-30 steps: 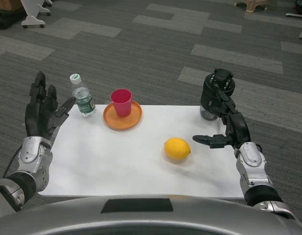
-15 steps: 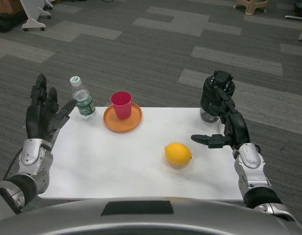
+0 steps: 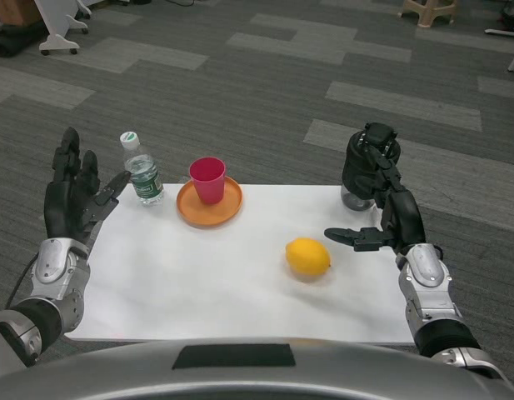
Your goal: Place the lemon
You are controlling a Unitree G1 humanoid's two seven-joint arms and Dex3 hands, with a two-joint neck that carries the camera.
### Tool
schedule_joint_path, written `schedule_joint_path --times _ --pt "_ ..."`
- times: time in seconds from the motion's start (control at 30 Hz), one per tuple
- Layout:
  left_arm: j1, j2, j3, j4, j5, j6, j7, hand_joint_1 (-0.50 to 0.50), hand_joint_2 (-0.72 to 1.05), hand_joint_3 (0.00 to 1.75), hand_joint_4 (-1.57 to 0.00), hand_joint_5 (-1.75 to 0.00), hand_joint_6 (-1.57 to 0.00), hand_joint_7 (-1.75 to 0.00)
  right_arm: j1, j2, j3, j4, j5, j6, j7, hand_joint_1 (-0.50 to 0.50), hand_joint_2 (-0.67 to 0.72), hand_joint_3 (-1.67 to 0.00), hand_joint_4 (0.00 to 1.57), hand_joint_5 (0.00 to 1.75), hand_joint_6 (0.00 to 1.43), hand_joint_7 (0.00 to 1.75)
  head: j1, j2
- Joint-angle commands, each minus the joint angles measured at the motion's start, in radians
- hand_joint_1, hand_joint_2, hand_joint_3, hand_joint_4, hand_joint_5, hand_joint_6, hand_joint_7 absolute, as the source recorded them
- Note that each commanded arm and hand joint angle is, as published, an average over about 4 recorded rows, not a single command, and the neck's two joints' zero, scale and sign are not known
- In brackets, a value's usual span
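Both hands, left (image 3: 73,196) and right (image 3: 380,208), spread empty; pink cup (image 3: 207,179) stands in orange plate (image 3: 190,212), lemon (image 3: 307,257) apart.

occluded: dark jar (image 3: 356,179) partly behind right hand (image 3: 381,208) | bottle (image 3: 142,169) label illegible

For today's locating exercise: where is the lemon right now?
In the head view, the lemon lies on the white table, right of centre, just left of the right hand, which is not touching it.

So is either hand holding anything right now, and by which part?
Nothing is held. The lemon lies on the table, apart from the right hand; the left hand is open at the table's left edge.
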Motion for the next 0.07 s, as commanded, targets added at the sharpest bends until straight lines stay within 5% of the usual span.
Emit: schedule_joint_path --times 0.03,0.07 --pt "-0.009 0.003 0.001 0.008 -0.001 0.004 -0.003 0.5 0.87 0.09 0.0 0.0 0.0 0.0 -0.011 0.0 0.002 -0.006 0.011 -0.013 -0.005 0.12 -0.22 -0.48 0.0 0.78 0.0 0.14 0.0 0.002" --pt "-0.009 0.003 0.001 0.008 -0.002 0.004 -0.003 0.5 0.87 0.09 0.0 0.0 0.0 0.0 -0.011 0.0 0.002 -0.006 0.011 -0.013 -0.005 0.12 -0.22 -0.48 0.0 0.78 0.0 0.14 -0.001 0.002"
